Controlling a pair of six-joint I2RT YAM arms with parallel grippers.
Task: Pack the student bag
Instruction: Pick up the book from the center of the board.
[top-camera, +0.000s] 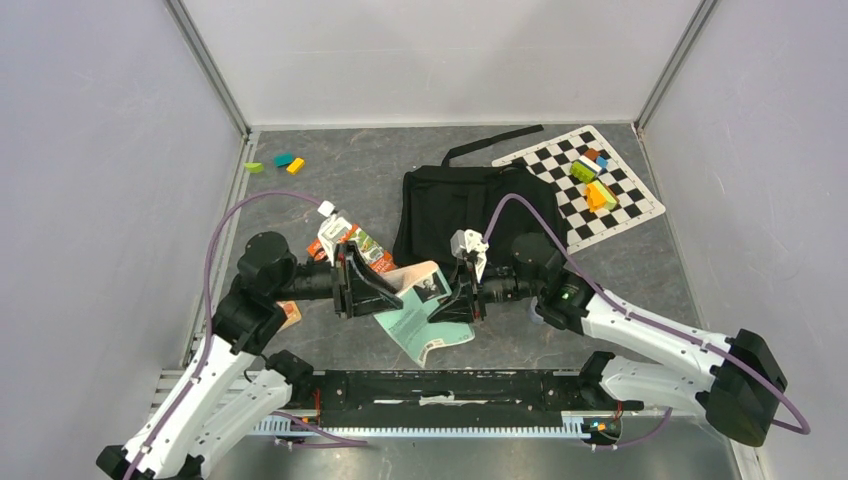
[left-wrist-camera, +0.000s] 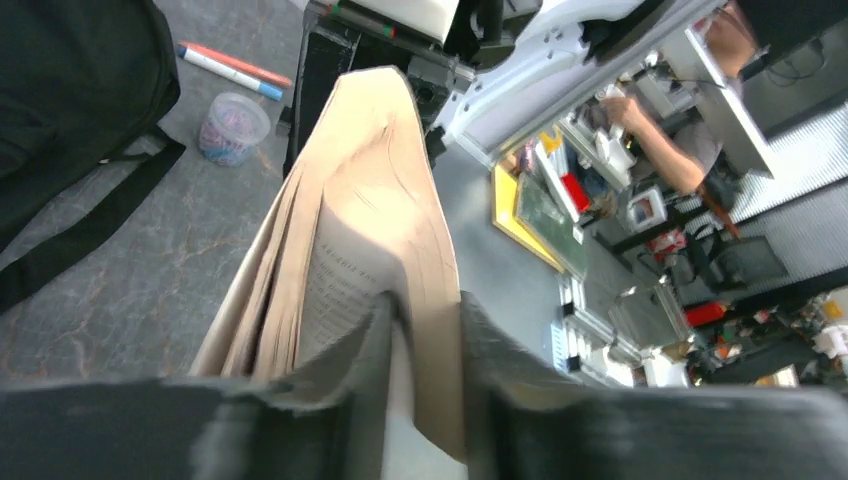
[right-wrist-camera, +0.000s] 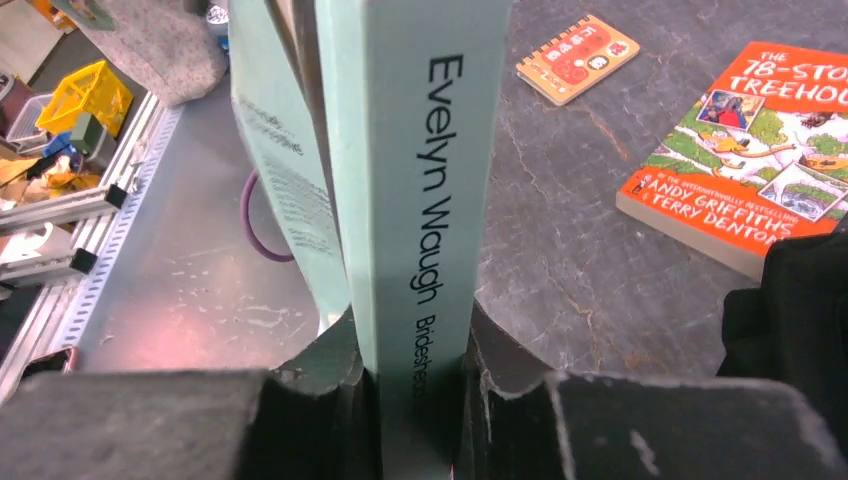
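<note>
bright, even light from above; shadows soft; both wrist views blur near the lens, perhaps defocus

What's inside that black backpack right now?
Cannot tell: the student bag shows only black fabric, which covers its inside. Outside it, the left gripper and right gripper clamp a green Evelyn Waugh paperback, and an orange Treehouse book lies on the table.

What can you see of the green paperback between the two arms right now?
The green paperback is a pale mint softcover with tan pages; its spine reads Evelyn Waugh. It is held partly open, covers and pages fanned, on the near side of the student bag. The left gripper pinches a sheaf of its pages; the right gripper has its jaws against both sides of the spine.
</note>
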